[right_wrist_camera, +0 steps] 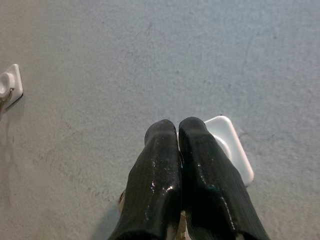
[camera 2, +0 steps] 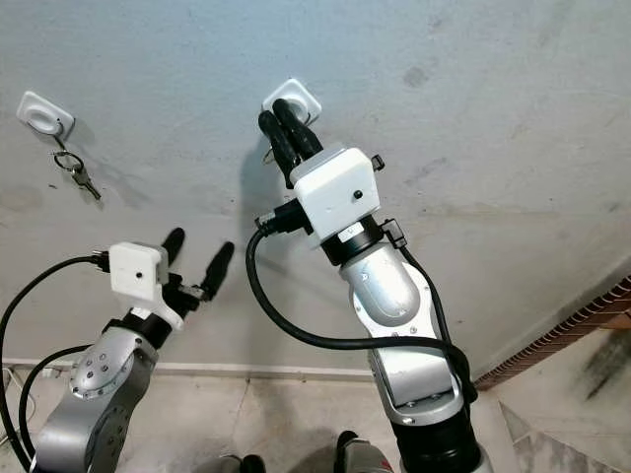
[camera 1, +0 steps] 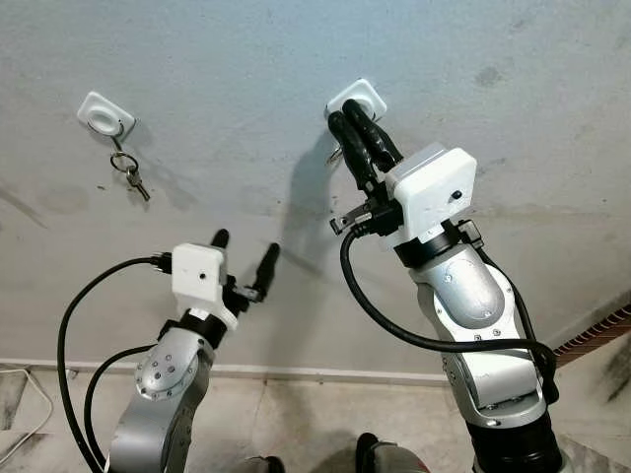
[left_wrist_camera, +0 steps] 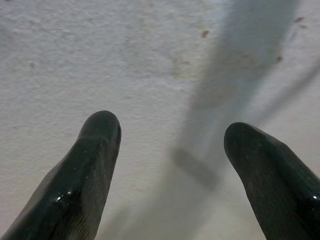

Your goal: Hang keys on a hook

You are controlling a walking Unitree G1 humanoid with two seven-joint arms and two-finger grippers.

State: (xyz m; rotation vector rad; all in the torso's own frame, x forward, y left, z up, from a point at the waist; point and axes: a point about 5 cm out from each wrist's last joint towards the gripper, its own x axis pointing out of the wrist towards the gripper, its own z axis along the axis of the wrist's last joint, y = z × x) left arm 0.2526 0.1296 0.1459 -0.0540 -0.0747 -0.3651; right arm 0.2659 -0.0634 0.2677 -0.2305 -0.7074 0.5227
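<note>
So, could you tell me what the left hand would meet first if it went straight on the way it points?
Most likely the bare wall: the open left hand faces plain plaster, with nothing between.

Rough matt wall (camera 1: 246, 89); glossy black fingers (right_wrist_camera: 160, 180); metal keys (camera 1: 133, 175).
</note>
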